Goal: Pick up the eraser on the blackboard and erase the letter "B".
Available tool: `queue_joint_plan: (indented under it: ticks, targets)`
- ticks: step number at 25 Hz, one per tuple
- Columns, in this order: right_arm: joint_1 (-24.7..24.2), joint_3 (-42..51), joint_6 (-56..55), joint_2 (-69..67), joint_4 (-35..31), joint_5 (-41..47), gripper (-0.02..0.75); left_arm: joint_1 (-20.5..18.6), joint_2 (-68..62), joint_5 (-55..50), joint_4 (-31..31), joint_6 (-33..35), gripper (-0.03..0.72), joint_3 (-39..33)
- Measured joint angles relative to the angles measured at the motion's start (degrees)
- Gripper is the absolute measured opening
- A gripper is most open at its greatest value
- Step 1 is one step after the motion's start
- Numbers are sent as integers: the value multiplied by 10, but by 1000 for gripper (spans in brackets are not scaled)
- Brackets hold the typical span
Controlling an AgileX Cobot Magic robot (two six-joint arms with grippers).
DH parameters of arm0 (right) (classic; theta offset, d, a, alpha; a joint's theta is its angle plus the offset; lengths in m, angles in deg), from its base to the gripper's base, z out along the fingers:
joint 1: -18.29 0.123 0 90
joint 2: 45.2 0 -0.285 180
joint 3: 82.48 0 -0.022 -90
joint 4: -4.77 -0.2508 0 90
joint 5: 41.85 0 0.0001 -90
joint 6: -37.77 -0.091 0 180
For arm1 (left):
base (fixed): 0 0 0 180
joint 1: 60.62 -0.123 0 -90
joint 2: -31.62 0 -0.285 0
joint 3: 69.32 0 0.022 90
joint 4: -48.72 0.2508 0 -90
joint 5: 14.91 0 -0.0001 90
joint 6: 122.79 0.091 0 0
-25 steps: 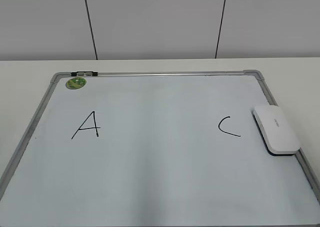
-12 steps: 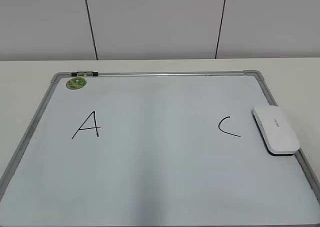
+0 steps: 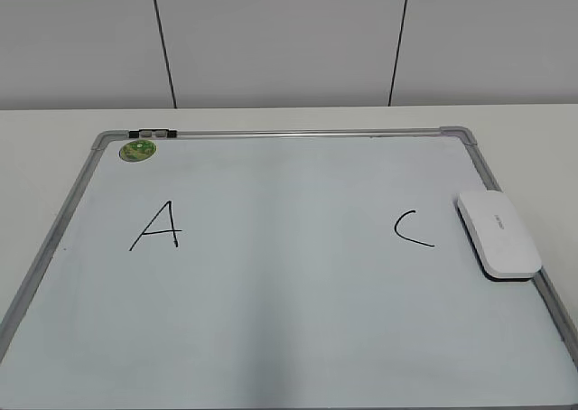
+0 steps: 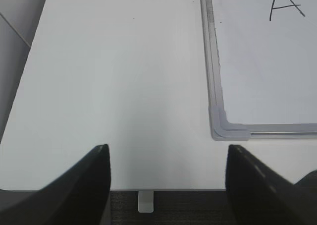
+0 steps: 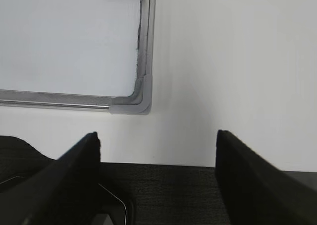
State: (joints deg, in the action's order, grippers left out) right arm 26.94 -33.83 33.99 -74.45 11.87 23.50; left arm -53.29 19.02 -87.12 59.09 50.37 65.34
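- Table: white, carries the blackboard, which lies flat.
- Eraser: on the board's right edge, just right of "C"; "A" left.
- Letter "B": none visible between them.
- Left gripper, right gripper: wrist views only, both spread wide, empty, over near table edge.

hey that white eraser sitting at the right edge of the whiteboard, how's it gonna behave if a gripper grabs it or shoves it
The eraser looks like a rigid moulded block, so it should hold its shape when squeezed. Its smooth, rounded white top may be slippery, so gripping the long sides seems safer. It lies low and flat on a dark underside, so it will probably slide, not tip or roll, though it overhangs the blackboard frame slightly.
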Motion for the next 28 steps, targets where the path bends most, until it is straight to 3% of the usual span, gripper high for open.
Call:
queue_joint_plan:
  ticks: [6, 14, 28]
  targets:
    - [0, 0, 2, 0, 0, 0, 537, 0, 0, 0, -1, 0, 546, 0]
    - [0, 0, 3, 0, 0, 0, 537, 0, 0, 81, -42, -1, 546, -21]
    - [0, 0, 3, 0, 0, 0, 536, 0, 0, 87, -45, -1, 546, -22]
